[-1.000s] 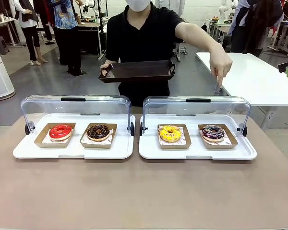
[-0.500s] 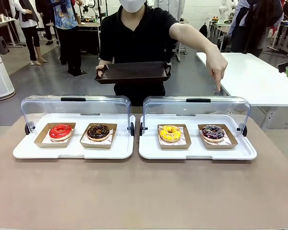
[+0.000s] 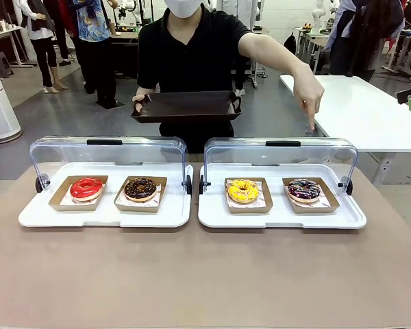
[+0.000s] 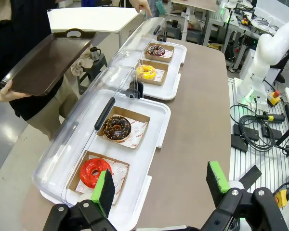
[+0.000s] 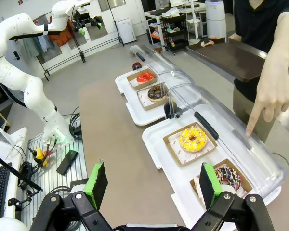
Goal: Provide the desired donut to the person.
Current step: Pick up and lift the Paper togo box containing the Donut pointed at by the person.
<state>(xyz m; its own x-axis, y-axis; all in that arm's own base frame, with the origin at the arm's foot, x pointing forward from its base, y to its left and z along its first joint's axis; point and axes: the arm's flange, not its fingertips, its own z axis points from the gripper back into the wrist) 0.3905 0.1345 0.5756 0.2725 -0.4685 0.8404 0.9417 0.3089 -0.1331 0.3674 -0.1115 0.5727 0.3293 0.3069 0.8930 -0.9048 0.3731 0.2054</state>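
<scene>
**Person points out the sprinkled dark donut; both tools wait unclenched**

The person (image 3: 192, 48) stands at the far side of the worktop (image 3: 205, 281) and stretches one hand (image 3: 314, 96) out with the index finger aimed downward behind the right display case. The finger lines up with the dark-glazed sprinkled donut (image 3: 304, 189), so that is probably the one wanted. Whether the fingertip touches the clear lid (image 3: 281, 147) cannot be told. The other hand holds a brown serving tray (image 3: 186, 106) level at waist height, likely so that the donut can be set on it.

The chosen donut sits in its own cardboard boat at the right end of the right white tray (image 3: 281, 219), just beside the yellow donut (image 3: 243, 190). The chocolate donut (image 3: 140, 188) and the red donut (image 3: 87, 187) lie in the left case. Both lids are tipped back toward the person, which leaves the near side open for a reach from the robot's side.

The left tool (image 4: 161, 182) hangs spread wide and grasps nothing, above the end of the worktop with the red donut. The right tool (image 5: 151, 184) is likewise spread and bare, near the sprinkled donut, which suits it for the pick.
</scene>
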